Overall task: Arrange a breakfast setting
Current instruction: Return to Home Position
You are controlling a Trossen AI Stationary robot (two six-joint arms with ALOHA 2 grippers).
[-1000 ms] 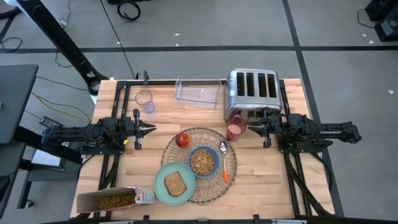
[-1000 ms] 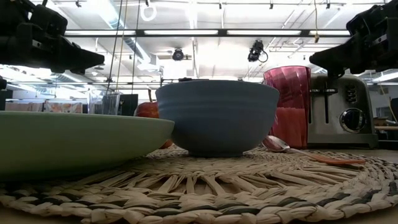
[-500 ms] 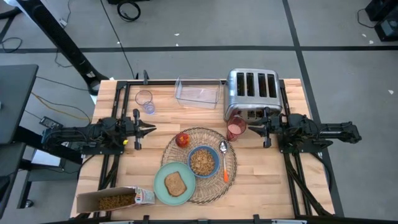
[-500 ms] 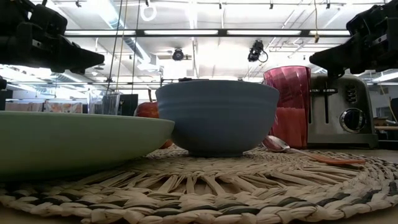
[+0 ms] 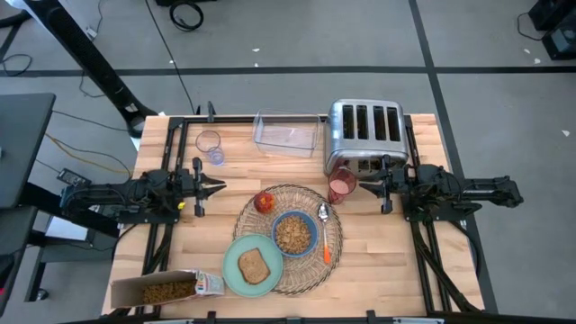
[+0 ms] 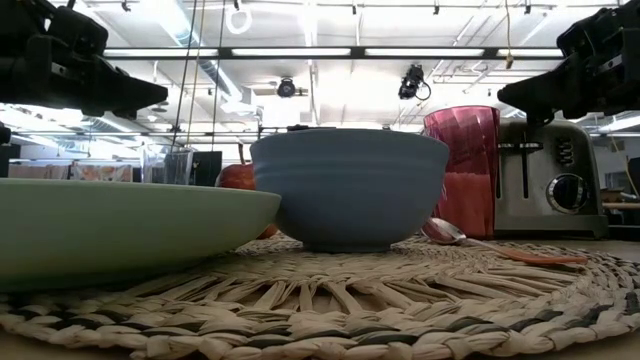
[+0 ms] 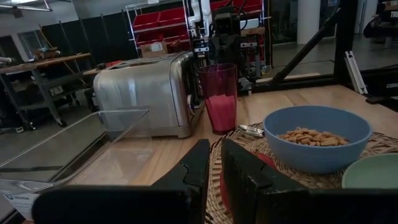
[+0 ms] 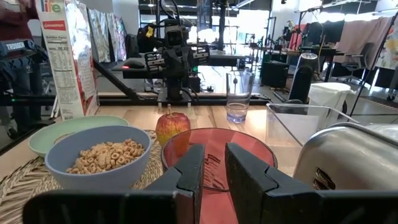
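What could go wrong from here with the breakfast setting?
1. The dark red cup stands just off the tip of the right pincer, beside the toaster; a forward twitch could spill its pink drink.
2. The pale green plate overhangs the rim of the woven placemat, so it may rock.

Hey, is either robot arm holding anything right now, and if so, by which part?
Nothing is held. The left gripper and the right gripper hang to either side of the placemat, with nothing between their fingers.
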